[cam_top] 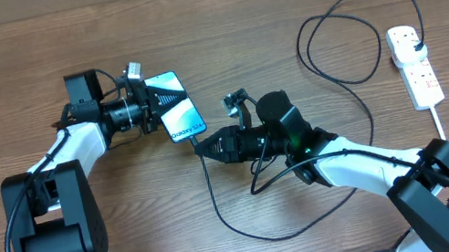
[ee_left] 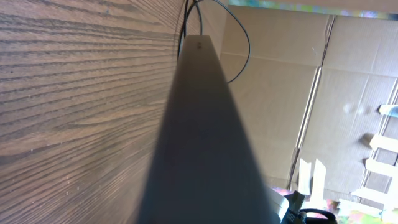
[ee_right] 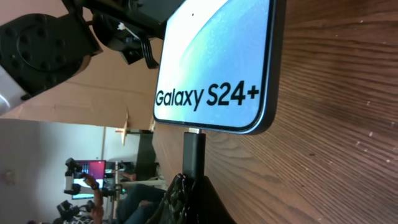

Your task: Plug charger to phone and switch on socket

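Jaws shut on both arms, each on something. Left gripper [cam_top: 150,109] clamps the middle of the Galaxy S24+ phone [cam_top: 177,107], which sits left of table centre with its lit screen up; from that wrist I see only its dark edge running away from the lens. Right gripper [cam_top: 202,146] pinches the charger's connector tip [ee_right: 193,152] at the phone's near end. From the right wrist the tip meets the port, with a sliver of metal showing at the joint; I cannot tell if it is fully seated. Charger cable [cam_top: 215,197] drops toward the near edge, loops right past the right arm, curls at far right and ends in a black plug [cam_top: 414,40] in the far outlet of the white power strip [cam_top: 420,78], at the right of the wooden table [cam_top: 11,71]. Switch positions too small for me to read.
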Available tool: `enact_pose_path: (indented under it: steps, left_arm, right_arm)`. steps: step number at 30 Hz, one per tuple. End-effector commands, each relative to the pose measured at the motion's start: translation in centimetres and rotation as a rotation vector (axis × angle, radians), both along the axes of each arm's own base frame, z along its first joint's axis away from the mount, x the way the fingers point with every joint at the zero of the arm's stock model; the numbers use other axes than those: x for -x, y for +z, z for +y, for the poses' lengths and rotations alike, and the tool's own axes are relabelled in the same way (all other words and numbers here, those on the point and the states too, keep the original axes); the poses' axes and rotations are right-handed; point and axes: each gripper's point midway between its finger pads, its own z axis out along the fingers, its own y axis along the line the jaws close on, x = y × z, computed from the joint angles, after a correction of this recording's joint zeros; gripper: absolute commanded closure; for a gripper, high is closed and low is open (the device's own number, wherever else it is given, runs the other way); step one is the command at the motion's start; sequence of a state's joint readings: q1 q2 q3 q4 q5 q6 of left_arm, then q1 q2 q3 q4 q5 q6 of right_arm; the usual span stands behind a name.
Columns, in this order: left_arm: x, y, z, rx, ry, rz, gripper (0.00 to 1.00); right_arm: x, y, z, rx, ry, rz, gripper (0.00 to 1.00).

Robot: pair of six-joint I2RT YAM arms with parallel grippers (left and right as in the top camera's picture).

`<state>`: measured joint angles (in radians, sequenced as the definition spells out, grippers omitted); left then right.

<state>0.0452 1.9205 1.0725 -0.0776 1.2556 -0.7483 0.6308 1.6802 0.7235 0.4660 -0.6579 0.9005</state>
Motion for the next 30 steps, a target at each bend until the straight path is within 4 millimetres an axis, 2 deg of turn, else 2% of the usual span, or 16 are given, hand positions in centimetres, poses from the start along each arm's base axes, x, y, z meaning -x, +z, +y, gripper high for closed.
enact_pose_path:
  steps: [1, 10, 20, 23, 30]
  left_arm:
    - [2.7, 2.2, -2.4, 0.104, -0.127, -0.008, 0.96]
    - [1.8, 1.6, -2.2, 0.047, -0.103, -0.084, 0.96]
    - [3.7, 4.2, -2.7, 0.185, -0.231, -0.199, 0.96]
    - [3.8, 4.1, -2.7, 0.186, -0.23, -0.188, 0.96]
    - [4.5, 3.6, -2.7, 0.203, -0.209, -0.022, 0.96]
  right_arm:
    - [-4.2, 1.2, -1.6, 0.049, -0.178, -0.117, 0.96]
    - [-3.9, 0.3, -1.8, 0.083, -0.171, -0.103, 0.96]
    - [-4.0, 0.4, -1.8, 0.08, -0.175, -0.101, 0.96]
    - [-4.1, 0.7, -1.8, 0.07, -0.176, -0.113, 0.96]
    - [-4.5, 1.6, -1.6, 0.044, -0.182, -0.148, 0.97]
